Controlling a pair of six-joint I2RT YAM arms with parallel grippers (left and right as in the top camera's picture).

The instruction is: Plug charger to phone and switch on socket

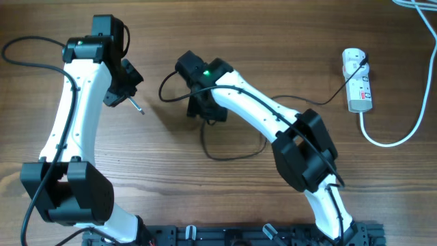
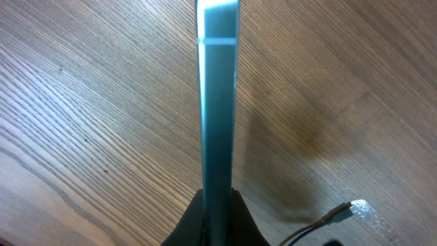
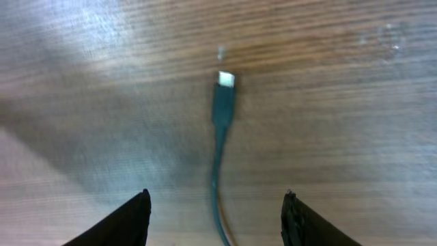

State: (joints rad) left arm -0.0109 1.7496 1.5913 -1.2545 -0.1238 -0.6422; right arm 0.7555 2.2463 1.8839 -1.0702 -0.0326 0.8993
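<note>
**A:** Where was the phone?

**B:** In my left pincer (image 2: pixel 218 213). The jaws were closed flat against its two faces near one end. My wrist camera saw the phone (image 2: pixel 218 102) edge-on, as a narrow turquoise strip with a pale end, reaching away over the desk (image 1: pixel 205 41). From overhead it showed only as a thin sliver poking out of the pincer toward the middle of the desk. I could not tell whether its far end touched the wood.

**A:** And your right pincer?

**B:** My right pincer (image 3: pixel 215 199) gripped nothing. Its jaws stood wide apart and hung above the charger (image 3: pixel 222 113). The charger's small plug lay flat on the desk between them, with its bright metal end pointing away from me. Neither jaw touched it. The left wrist camera caught that same plug low at the right of its view, well apart from the phone.

**A:** Where did the cable go?

**B:** The thin black line looped on the desk under my right arm and ran off to the right, up to the socket (image 1: pixel 357 80).

**A:** And the socket itself?

**B:** It lay near the desk's right edge, far from both pincers. A black plug sat at its upper end, and its thick white cord (image 1: pixel 403 137) curled out from the lower end. I could see red marks on it, but I could not tell which way the switch was set.
</note>
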